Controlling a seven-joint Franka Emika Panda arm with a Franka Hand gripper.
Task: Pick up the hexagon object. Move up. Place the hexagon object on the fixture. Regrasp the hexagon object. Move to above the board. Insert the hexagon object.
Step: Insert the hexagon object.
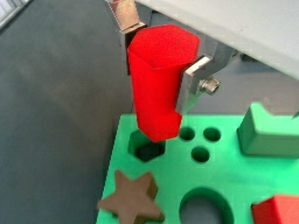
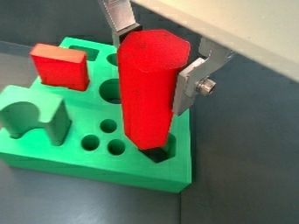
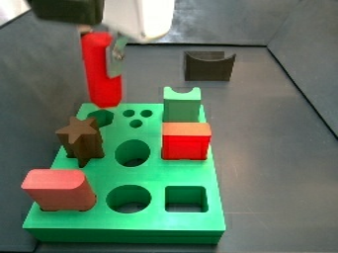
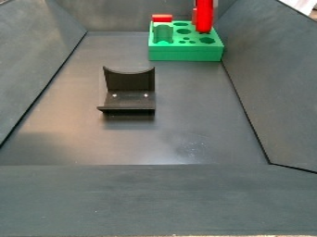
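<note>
The hexagon object (image 1: pixel 156 83) is a bright red six-sided prism held upright, also seen in the other wrist view (image 2: pixel 149 87) and in both side views (image 3: pixel 97 69) (image 4: pixel 203 17). My gripper (image 1: pixel 162 54) is shut on its upper part, silver fingers (image 2: pixel 188 80) on opposite sides. Its lower end sits just above or at the mouth of a dark hole (image 1: pixel 149 149) at a corner of the green board (image 3: pixel 152 198); how deep it sits cannot be told. The fixture (image 4: pixel 128 92), a dark notched bracket, stands apart on the floor (image 3: pixel 208 64).
On the board stand a brown star (image 3: pixel 81 138), a red rectangular block (image 3: pixel 187 139), a salmon-pink block (image 3: pixel 55 189) and a green notched block (image 3: pixel 183 102). Round and square holes (image 3: pixel 132 152) are open. Dark sloping walls (image 4: pixel 50 65) enclose the floor.
</note>
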